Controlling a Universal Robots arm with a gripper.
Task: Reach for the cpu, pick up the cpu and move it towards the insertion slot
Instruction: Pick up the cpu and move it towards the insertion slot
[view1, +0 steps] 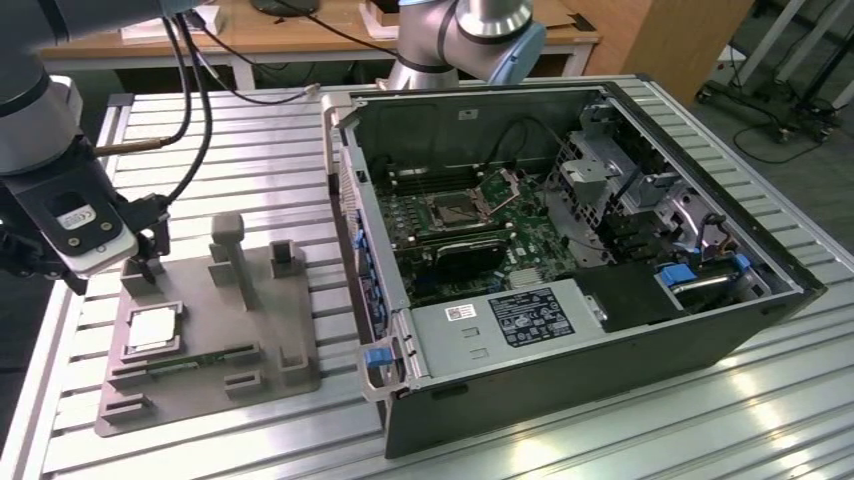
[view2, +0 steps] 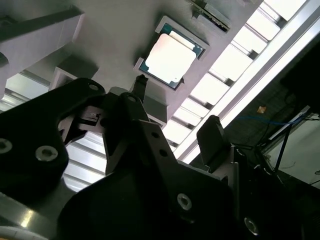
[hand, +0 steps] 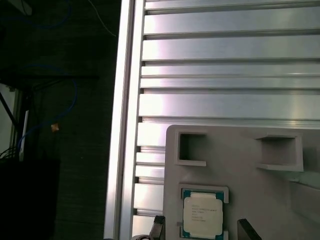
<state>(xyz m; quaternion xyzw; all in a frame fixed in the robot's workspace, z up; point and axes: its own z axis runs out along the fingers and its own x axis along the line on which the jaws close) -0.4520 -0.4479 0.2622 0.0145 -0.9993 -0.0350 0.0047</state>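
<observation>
The cpu (view1: 154, 328) lies flat in a square recess of the grey tray (view1: 274, 335), silvery top up; both wrist views show it too (view2: 170, 55) (hand: 202, 214). My gripper (view1: 142, 252) hangs just above the tray's far corner, close to the cpu and not touching it. It is open: in the second wrist view its two dark fingers (view2: 141, 89) stand wide apart with nothing between them, and in the first wrist view the fingertips (hand: 159, 227) flank the chip. The insertion slot (view1: 454, 208) sits on the green board inside the open computer case, latch raised.
The open computer case (view1: 587, 300) fills the exterior view's right half of the slatted metal table (view1: 240, 140). A green memory stick (view1: 187, 362) lies in the tray below the cpu. Upright grey posts (view1: 230, 250) rise from the tray. Cables (view1: 200, 90) hang by my arm.
</observation>
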